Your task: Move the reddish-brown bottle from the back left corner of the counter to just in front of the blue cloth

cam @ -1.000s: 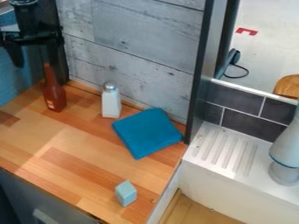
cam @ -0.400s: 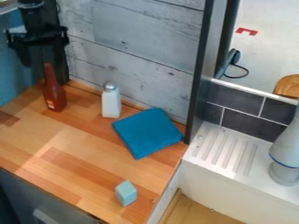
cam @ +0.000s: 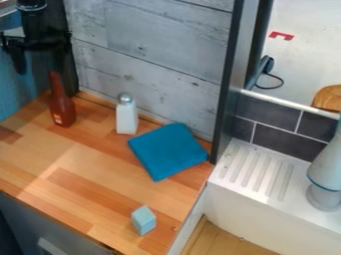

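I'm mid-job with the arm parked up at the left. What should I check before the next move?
1. Brown bottle upright: ok.
2. Gripper clear of the brown bottle: cannot tell; they look close, depth unclear.
3. White shaker upright: ok.
4. Blue cloth lying on the counter: ok.
5. Small block apart from the blue cloth: ok.

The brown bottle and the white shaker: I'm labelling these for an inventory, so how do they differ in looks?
The brown bottle narrows into a long, thin neck, while the white shaker keeps a boxy body nearly to its top. The shaker ends in a rounded silvery cap; the bottle shows no such cap. The bottle is reddish brown, the shaker white. Both stand upright on the wooden counter.
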Motion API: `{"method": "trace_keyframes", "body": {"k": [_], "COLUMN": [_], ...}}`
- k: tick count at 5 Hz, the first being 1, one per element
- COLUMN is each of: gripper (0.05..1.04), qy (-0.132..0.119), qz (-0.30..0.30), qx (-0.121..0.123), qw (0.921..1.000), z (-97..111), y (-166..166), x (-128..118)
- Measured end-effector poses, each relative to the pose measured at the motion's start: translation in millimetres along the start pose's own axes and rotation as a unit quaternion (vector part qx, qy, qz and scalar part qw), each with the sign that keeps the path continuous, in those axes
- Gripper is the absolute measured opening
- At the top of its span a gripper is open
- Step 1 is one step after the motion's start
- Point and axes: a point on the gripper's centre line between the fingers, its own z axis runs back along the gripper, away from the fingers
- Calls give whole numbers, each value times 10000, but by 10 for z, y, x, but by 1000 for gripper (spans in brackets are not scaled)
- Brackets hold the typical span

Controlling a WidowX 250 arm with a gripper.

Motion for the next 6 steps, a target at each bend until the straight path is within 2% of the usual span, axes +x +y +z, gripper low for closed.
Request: {"method": "trace_keyframes", "body": {"k": [1,2,3,5,6], "gripper": [1001,1001,1001,1001,1001], "qy": [27,-261,-334,-389,-341], "qz": [65,134,134,231,232], "qx": [99,-14,-125,-269,-273], "qw": [9999,9996,9993,9986,9988], "z": [-125,-131,-173,-169,-258], "y": [10,-25,-62,-112,-134], "x": [15,99,104,122,150]}}
